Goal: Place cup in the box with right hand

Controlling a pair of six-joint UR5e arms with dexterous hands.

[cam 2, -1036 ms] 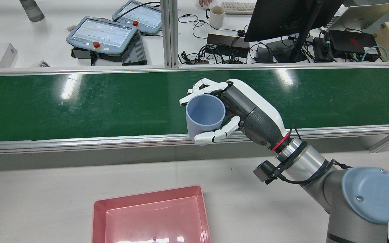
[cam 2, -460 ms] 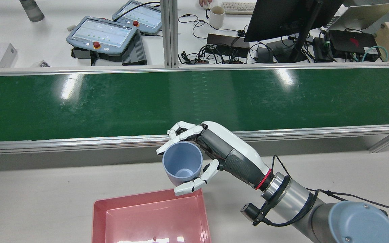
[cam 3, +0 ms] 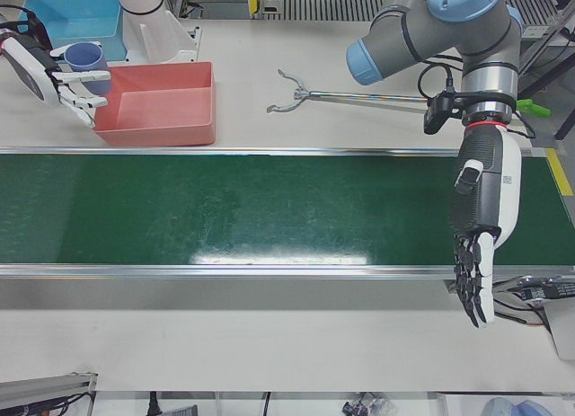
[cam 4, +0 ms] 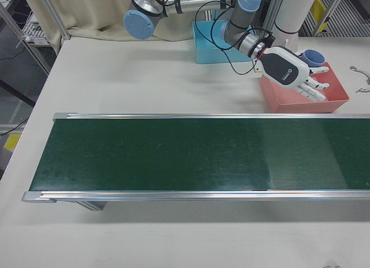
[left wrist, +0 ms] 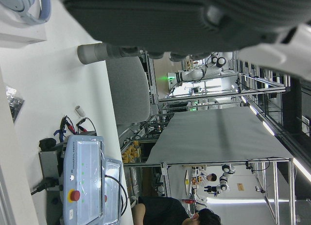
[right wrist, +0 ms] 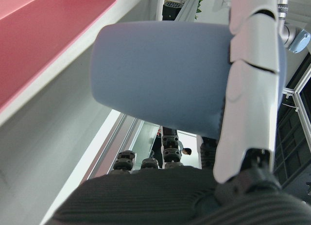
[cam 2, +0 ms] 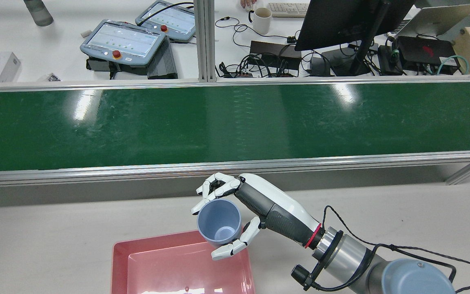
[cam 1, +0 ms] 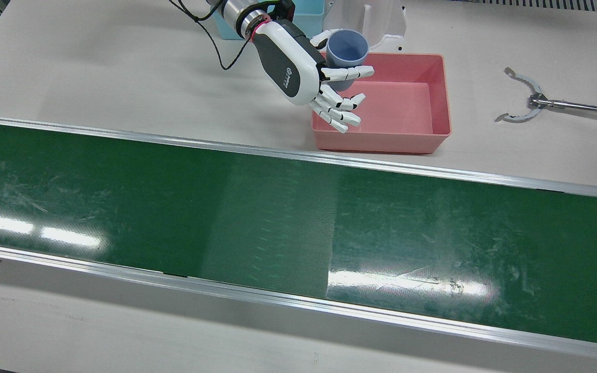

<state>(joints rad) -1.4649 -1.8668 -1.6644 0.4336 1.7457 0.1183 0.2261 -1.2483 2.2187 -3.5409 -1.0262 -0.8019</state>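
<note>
Right hand [cam 2: 235,216] grasping the blue cup [cam 2: 218,222], upright, over the pink box [cam 2: 169,267] corner at lower centre of rear view. Left hand [cam 3: 476,254] released, fingers [cam 3: 473,290] pointing nearly level at right of left-front view.

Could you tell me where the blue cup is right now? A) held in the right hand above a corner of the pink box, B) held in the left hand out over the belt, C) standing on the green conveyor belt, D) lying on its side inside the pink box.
A: the right hand is closed around the upright blue cup, which hangs over a corner of the pink box, not yet set down.
</note>
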